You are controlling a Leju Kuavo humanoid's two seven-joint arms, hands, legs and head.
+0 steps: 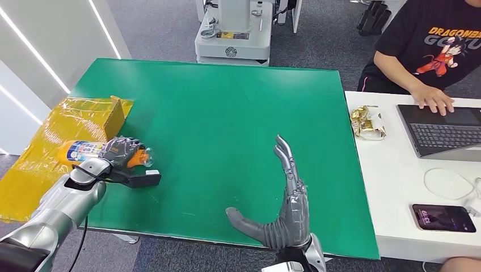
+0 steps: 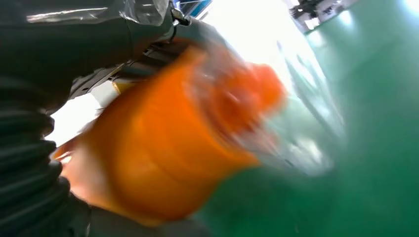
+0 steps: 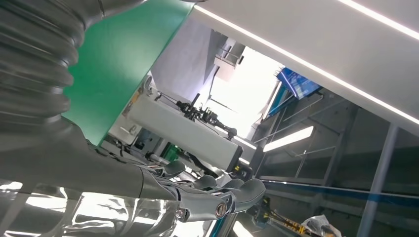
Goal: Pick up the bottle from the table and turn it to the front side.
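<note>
An orange bottle with a blue and white label lies on its side at the left edge of the green table. My left hand wraps around its middle and grips it. The left wrist view shows the bottle close up, orange and blurred, with a clear cap end toward the table. My right hand is raised over the table's near edge, fingers straight and close together, thumb out to the left, holding nothing. The right wrist view shows its fingers extended.
A yellow box wrapped in yellow film lies on the left, right behind the bottle. A white table on the right holds a laptop, a snack packet, a phone and a person's hand. A white machine stands beyond the far edge.
</note>
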